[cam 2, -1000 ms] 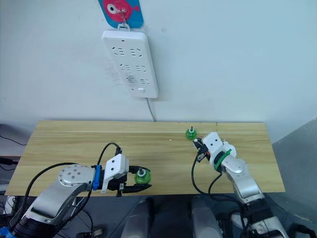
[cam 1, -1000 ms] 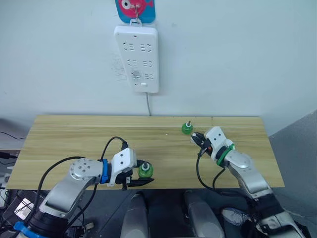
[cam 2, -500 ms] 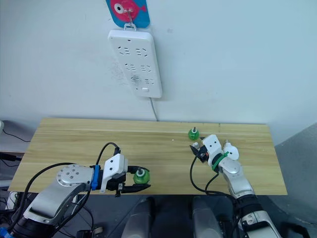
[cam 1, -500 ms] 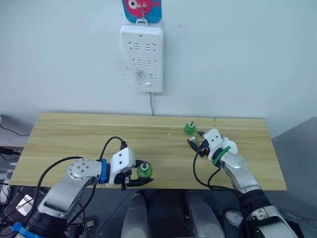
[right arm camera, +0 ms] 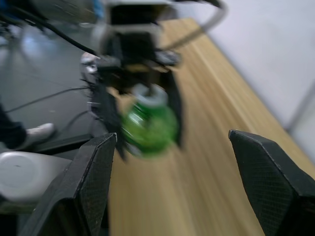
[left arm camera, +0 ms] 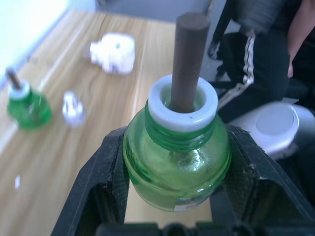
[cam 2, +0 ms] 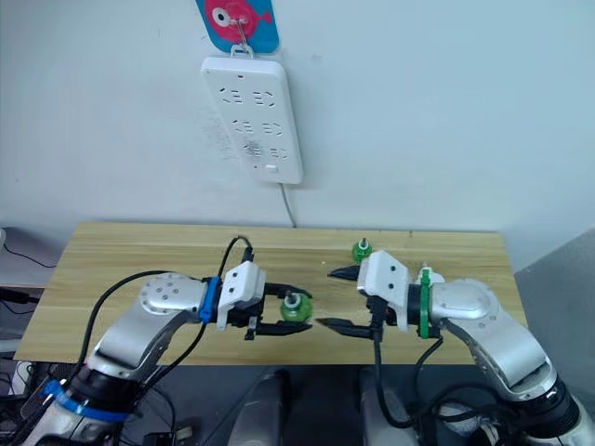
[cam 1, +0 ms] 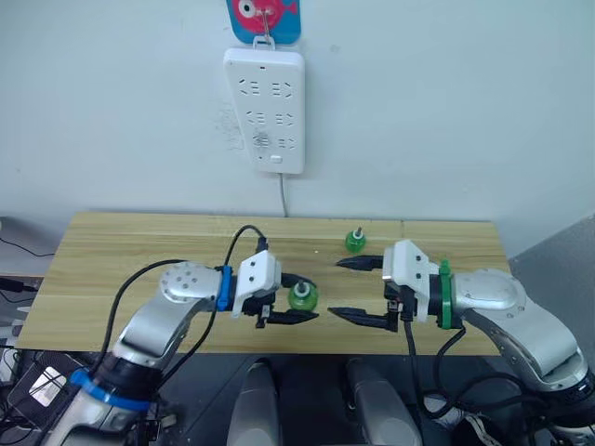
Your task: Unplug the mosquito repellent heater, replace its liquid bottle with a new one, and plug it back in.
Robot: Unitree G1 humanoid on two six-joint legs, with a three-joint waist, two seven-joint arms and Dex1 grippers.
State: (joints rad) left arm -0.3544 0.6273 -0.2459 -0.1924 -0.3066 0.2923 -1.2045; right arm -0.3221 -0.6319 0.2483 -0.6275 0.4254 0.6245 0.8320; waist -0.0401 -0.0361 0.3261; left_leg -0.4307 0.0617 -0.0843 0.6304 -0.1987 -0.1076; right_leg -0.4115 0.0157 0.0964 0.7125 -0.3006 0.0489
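wooden table (cam 1: 139,251): small white rounded heater (left arm camera: 113,51) lies there.

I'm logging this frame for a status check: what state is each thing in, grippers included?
Left gripper: shut on the held green bottle, upright, wick up.
Right gripper: open, facing the held bottle, holding nothing.
Second green bottle: standing upright on the table.
Mosquito repellent heater: unplugged, lying on the table, no bottle in it.
Power strip: hanging on the wall, sockets unused.
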